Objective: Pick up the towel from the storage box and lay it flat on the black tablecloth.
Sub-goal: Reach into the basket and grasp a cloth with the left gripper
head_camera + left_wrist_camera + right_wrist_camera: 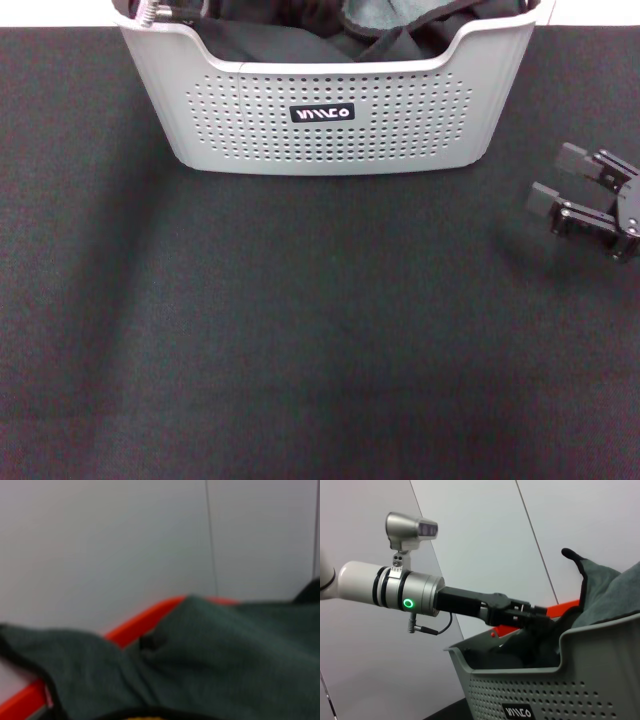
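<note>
Jaws of the left gripper [540, 622] reach into the storage box [330, 125], grip on the towel [610, 592] indiscernible; right gripper [562, 190] waits open over the black tablecloth [300, 350]; black garments [270, 40] risk snagging.

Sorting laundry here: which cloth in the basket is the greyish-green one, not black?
The towel, lying at the basket's back right with dark hem edging. The black garments fill the rest. The left tool reaches into the basket at it.
</note>
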You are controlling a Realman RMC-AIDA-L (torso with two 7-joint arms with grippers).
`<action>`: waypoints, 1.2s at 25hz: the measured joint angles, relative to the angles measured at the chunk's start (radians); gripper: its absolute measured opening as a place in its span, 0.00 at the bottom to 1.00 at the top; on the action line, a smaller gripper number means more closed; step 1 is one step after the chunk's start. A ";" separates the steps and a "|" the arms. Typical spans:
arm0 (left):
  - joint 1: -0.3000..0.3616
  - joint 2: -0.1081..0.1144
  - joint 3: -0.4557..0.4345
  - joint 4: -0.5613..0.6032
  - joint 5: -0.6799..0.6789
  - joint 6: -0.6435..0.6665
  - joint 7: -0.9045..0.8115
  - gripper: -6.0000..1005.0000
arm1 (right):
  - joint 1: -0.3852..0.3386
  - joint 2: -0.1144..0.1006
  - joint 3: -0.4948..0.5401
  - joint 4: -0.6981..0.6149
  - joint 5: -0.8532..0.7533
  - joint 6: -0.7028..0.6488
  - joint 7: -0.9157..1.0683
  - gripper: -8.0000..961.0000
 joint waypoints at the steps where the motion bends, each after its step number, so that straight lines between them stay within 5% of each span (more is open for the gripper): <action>1: -0.003 0.000 0.012 0.000 0.034 -0.001 -0.024 0.50 | 0.004 0.001 0.000 0.005 0.000 -0.003 -0.007 0.92; 18: -0.005 -0.004 0.112 0.048 0.065 -0.008 -0.100 0.50 | 0.006 0.006 0.001 0.055 0.001 -0.001 -0.045 0.92; 30: -0.003 -0.003 0.104 -0.032 0.144 -0.112 -0.113 0.47 | 0.006 0.006 0.001 0.058 0.001 0.002 -0.045 0.92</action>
